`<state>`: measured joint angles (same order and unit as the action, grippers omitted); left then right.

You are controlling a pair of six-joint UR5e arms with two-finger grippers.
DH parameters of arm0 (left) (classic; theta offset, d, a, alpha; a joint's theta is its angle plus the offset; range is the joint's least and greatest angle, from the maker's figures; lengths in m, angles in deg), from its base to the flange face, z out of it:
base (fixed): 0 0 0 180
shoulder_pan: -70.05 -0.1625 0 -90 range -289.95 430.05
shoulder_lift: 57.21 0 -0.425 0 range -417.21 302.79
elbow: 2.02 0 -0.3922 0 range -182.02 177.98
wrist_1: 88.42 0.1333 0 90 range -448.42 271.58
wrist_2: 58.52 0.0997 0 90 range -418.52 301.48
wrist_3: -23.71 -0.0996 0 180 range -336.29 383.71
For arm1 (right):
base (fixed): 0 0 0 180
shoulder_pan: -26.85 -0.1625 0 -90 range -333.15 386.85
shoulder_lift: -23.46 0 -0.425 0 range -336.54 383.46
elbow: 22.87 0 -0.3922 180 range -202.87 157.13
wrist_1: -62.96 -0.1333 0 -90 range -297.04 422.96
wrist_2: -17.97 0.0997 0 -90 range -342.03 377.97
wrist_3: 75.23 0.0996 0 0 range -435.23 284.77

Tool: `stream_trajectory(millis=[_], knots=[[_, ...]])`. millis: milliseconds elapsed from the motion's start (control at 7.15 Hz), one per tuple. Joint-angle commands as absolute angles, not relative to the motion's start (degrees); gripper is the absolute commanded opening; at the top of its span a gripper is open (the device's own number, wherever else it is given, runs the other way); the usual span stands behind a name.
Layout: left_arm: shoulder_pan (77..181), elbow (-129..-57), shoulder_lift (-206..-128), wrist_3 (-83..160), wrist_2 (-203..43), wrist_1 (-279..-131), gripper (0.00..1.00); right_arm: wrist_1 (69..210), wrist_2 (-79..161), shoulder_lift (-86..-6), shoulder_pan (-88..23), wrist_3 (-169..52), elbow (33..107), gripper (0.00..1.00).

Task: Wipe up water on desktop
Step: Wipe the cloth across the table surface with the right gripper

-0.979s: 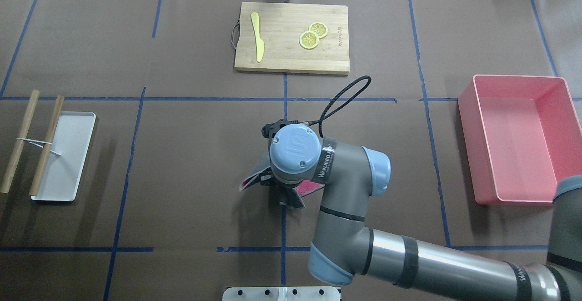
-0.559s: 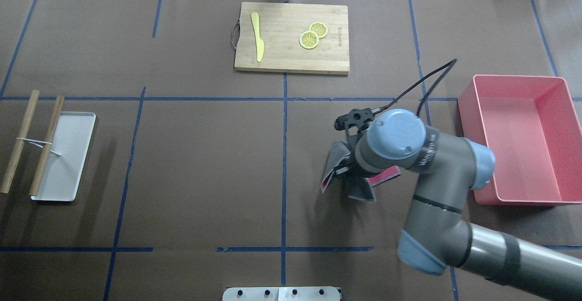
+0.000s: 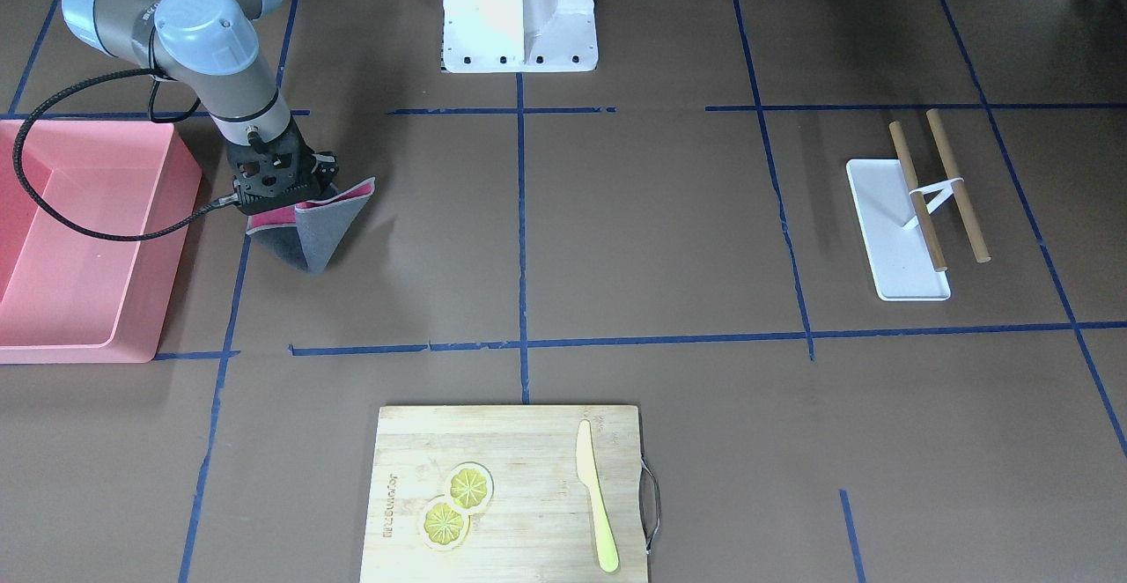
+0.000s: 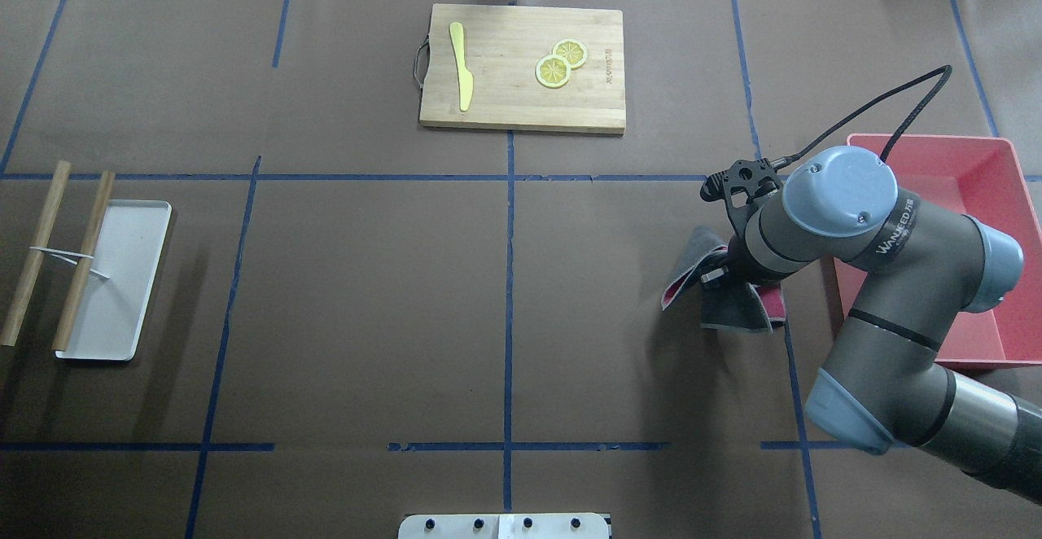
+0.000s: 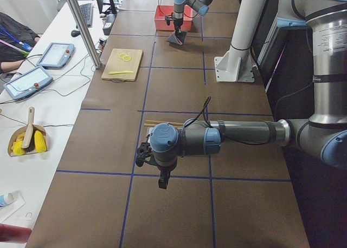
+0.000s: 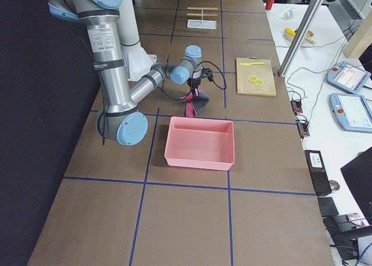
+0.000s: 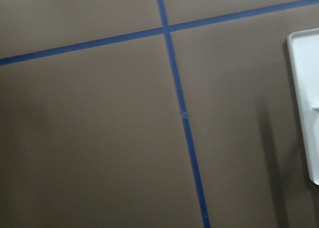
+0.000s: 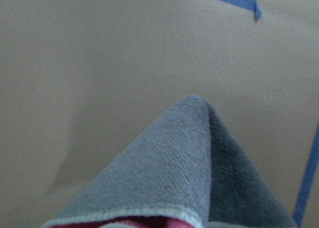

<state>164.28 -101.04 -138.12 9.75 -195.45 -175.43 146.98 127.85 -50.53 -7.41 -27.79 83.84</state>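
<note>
Looks well along, perhaps past the wiping itself: shows no puddle, sheen or dark patch anywhere on the brown, blue-taped worktop point(image 4: 366, 278), whether from overhead or from the front (hard to rule out a thin film on matte paper at this range). Cannot confirm dryness, then, only judge it likely. Finds the grey-and-pink cloth point(image 4: 737, 311) toward the robot's right end of the worktop, just beside the pink bin point(image 4: 928, 142), bunched and pinched rather than spread flat, so not in a wiping pose. Suggests what is left: another pass if needed, or else dropping the cloth into the bin and pulling the arm away. As to the right hand point(image 3: 295, 198): clenched on the cloth's upper fold, with only fabric between the fingers and the loose corners drooping below. Hard to say whether the lowest corner brushes the worktop or hangs just clear; from the wrist camera, reads as hanging, with a soft shadow off to one side. Touches nothing else, the bin included. As to the left hand point(image 5: 162, 180): well apart at the opposite end, near the white tray point(image 4: 130, 295), seen only from the side camera, so cannot tell whether released or clenched; nothing visible in it.
</note>
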Motion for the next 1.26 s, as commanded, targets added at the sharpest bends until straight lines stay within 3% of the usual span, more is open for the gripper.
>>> stream_trajectory(millis=[0,280,699,839,1119], knots=[[164.53,-101.16,-138.42,10.87,-195.45,-175.61,1.0,146.73,123.65,-35.0,-1.66,-16.66,71.26,0.0],[164.53,-100.9,-138.6,11.92,-195.54,-175.69,1.0,146.81,122.91,-23.95,0.65,-11.17,64.25,0.0],[164.45,-101.16,-138.51,12.11,-195.71,-175.61,1.0,147.25,123.0,-23.12,1.36,-8.96,65.11,0.0],[164.45,-101.08,-138.43,12.11,-195.71,-175.61,1.0,148.12,123.44,-24.43,0.05,-9.83,66.76,0.0],[164.45,-100.73,-137.99,12.1,-195.98,-175.69,1.0,158.96,127.28,-29.16,-6.07,-17.69,79.19,0.0]])
